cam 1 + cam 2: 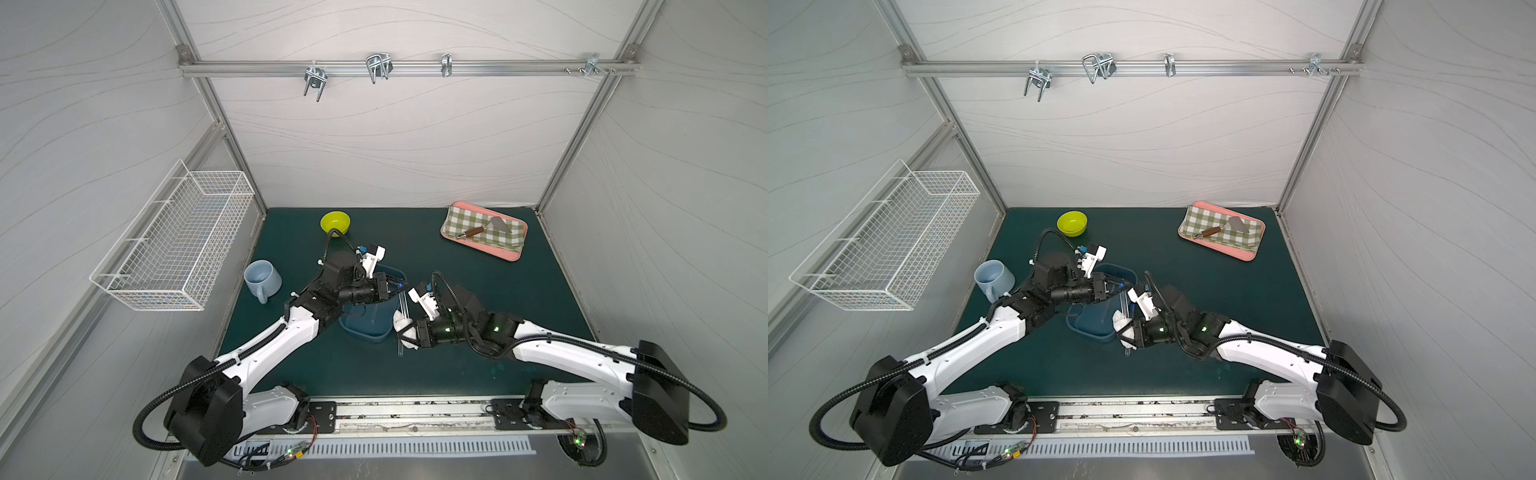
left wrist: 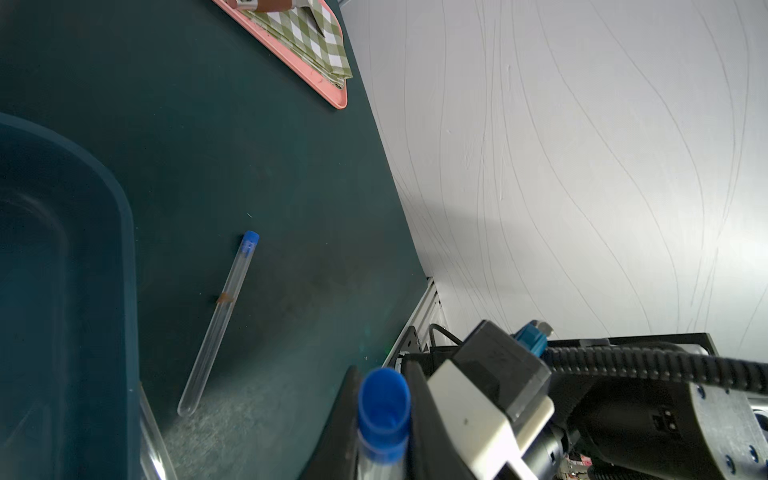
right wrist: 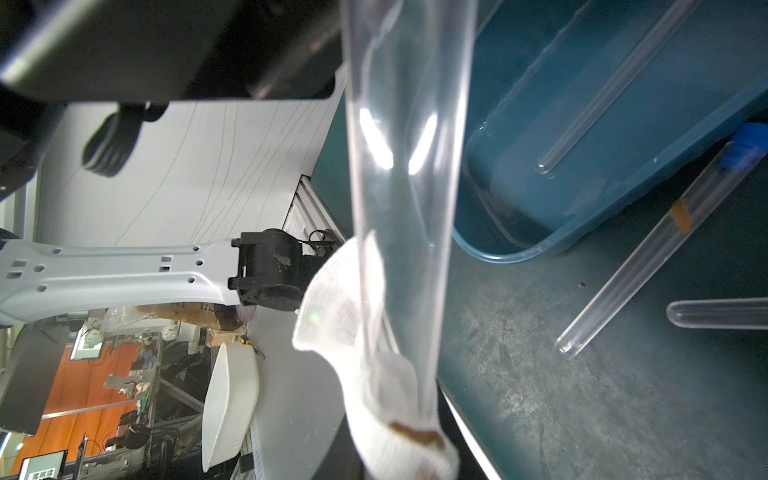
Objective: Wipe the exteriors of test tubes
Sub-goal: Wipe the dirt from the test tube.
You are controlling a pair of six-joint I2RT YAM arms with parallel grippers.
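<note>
This is a robot lab — a small test booth. White walls (image 1: 395, 145) sit in a metal frame (image 1: 415, 66). A left arm (image 1: 266, 345) and right arm (image 1: 573, 353) are fixed to a rail (image 1: 415, 411) by a green mat (image 1: 457, 282). Outside — an orange floor (image 3: 83, 386) and a screen (image 3: 41, 467).

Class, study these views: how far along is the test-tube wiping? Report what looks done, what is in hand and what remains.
Likely done: one tube lies in the blue bin. In hand: the left gripper pinches a capped tube while the right gripper holds a white cloth around it; the cloth shows a brown smudge. Left: the orange-marked tube and another tube lie on the mat.
</note>
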